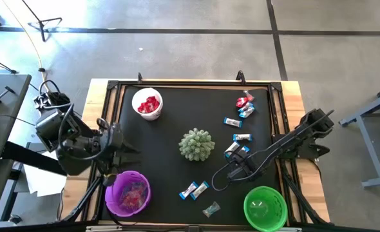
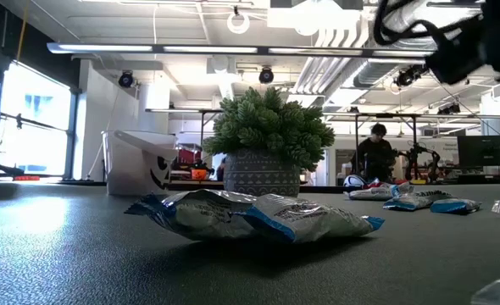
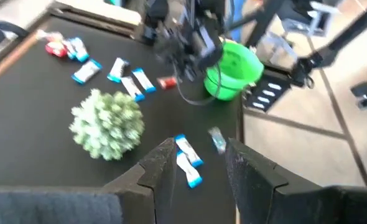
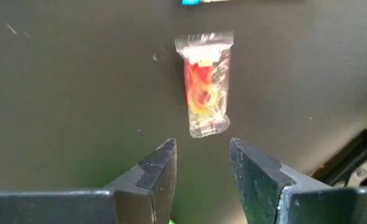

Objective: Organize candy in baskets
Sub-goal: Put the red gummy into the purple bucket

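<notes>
My right gripper (image 1: 237,169) (image 4: 202,158) hangs open, pointing down, just above a clear-wrapped red-orange candy (image 4: 205,84) lying flat on the black mat; its fingers touch nothing. My left gripper (image 1: 117,145) (image 3: 199,165) is open, holds nothing and is raised over the mat's left edge, beside the purple basket (image 1: 128,192), which holds candy. The white basket (image 1: 147,103) holds red candy. The green basket (image 1: 265,207) (image 3: 233,68) stands at the near right corner. Blue-and-silver candies (image 1: 194,189) (image 3: 186,160) and a clear one (image 1: 210,209) lie loose on the mat.
A spiky pale-green potted plant sits mid-mat. More loose candies lie at the far right (image 1: 245,103) and near it (image 1: 240,137). A raised black frame (image 1: 190,84) rims the mat. In the low view a person (image 2: 377,152) shows far behind the table.
</notes>
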